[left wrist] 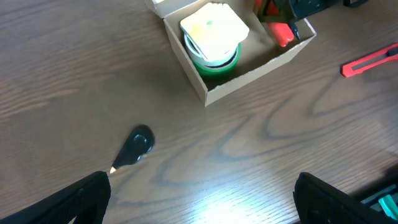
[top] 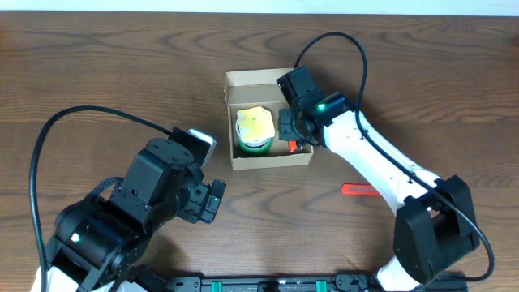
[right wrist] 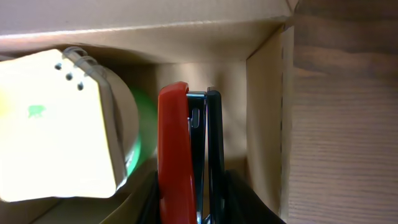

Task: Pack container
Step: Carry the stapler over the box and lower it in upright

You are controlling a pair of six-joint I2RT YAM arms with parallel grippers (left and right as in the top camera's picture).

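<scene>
The container (top: 268,160) is a small tan cardboard box with its flap open at the back; it also shows in the left wrist view (left wrist: 249,81) and the right wrist view (right wrist: 264,124). Inside, a yellow spiral notepad (top: 255,124) lies on a green tape roll (top: 253,145). My right gripper (top: 293,130) is shut on a red and black stapler (right wrist: 180,143) and holds it inside the box's right part, beside the roll (right wrist: 140,140). My left gripper (left wrist: 199,208) is open and empty over bare table in front of the box.
A red utility knife (top: 358,189) lies on the table right of the box and shows in the left wrist view (left wrist: 370,61). A small black object with a pale tip (left wrist: 135,147) lies on the wood left of the box.
</scene>
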